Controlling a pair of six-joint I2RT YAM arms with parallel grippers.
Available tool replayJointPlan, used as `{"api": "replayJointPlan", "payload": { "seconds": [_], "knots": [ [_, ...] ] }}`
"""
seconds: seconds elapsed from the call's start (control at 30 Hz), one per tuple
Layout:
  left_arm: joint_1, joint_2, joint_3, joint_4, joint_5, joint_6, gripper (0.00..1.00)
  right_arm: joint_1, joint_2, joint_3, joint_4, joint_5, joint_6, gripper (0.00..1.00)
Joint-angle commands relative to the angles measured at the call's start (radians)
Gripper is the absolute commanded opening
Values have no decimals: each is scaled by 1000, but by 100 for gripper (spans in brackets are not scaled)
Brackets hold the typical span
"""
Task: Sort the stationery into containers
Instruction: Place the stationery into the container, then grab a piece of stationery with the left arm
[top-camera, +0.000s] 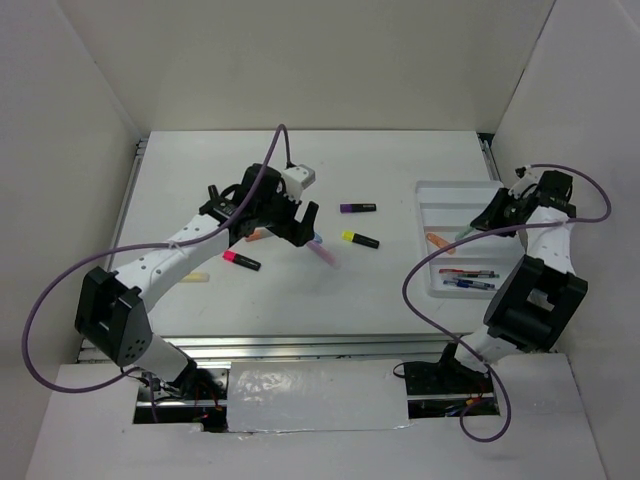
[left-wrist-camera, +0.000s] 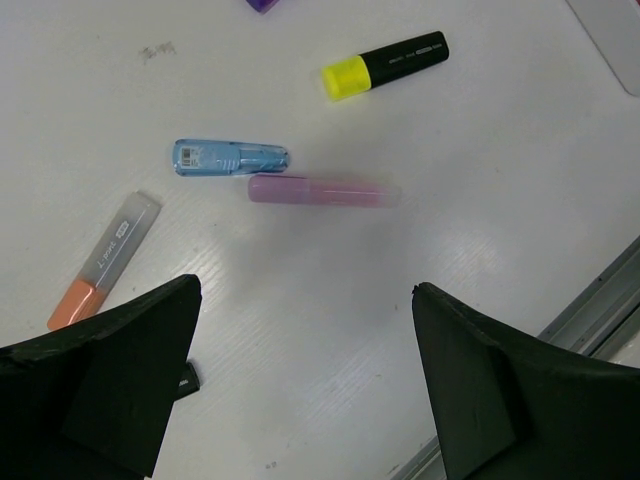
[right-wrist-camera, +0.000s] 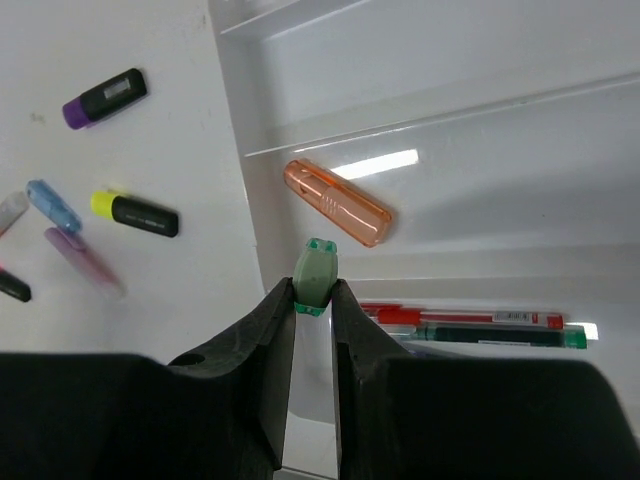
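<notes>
On the left of the table we see a pale yellow marker (top-camera: 195, 275) lying alone. Near it is a black highlighter with a pink cap (top-camera: 241, 261). An orange-capped grey marker (left-wrist-camera: 105, 260) lies partly under the left arm.

The left gripper (top-camera: 303, 225) hangs above the table with its fingers (left-wrist-camera: 120, 370) spread wide and nothing between them. Its wrist camera shows a blue marker (left-wrist-camera: 230, 157) and a pink pastel marker (left-wrist-camera: 322, 190) on the table below, lying roughly parallel and almost touching. Further right lies a black highlighter with a yellow cap (left-wrist-camera: 385, 64). A black highlighter with a purple cap (top-camera: 357, 208) lies beyond it, apart from the rest.

The white divided tray (top-camera: 430, 195) sits on the right side of the table. An orange marker (right-wrist-camera: 337, 203) lies at a slant in one of its middle compartments, close to the left wall. In the next compartment toward the arms, a red pen (right-wrist-camera: 460, 318) and a dark green pen (right-wrist-camera: 500, 336) lie side by side along its length, with other thin pens (top-camera: 468, 282) beside them.

The right gripper (right-wrist-camera: 314, 295) is clamped on a green marker (right-wrist-camera: 317, 268), holding it by one end. The marker's free end points toward the orange marker. It is held above the tray, near the divider between those two compartments. We cannot tell which compartment it is over.
</notes>
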Motion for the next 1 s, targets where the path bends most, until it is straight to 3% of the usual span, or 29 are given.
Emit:
{"api": "replayJointPlan", "payload": {
  "seconds": [0.0, 0.27, 0.63, 0.73, 0.87, 0.97],
  "knots": [
    [21, 39, 37, 45, -22, 11, 99, 16, 10, 8, 55, 87, 18, 23],
    [51, 143, 108, 89, -46, -17, 99, 20, -31, 12, 13, 170, -11, 55],
    [68, 318, 182, 151, -182, -143, 94, 52, -186, 11, -39, 84, -58, 56],
    [76, 380, 220, 149, -93, -46, 89, 93, -231, -6, -39, 75, -78, 56],
    [119, 414, 269, 65, 186, 298, 77, 130, -257, -8, -54, 61, -97, 56],
    [188, 427, 304, 9, 359, 486, 77, 139, -260, 2, -72, 47, -107, 56]
  ]
}}
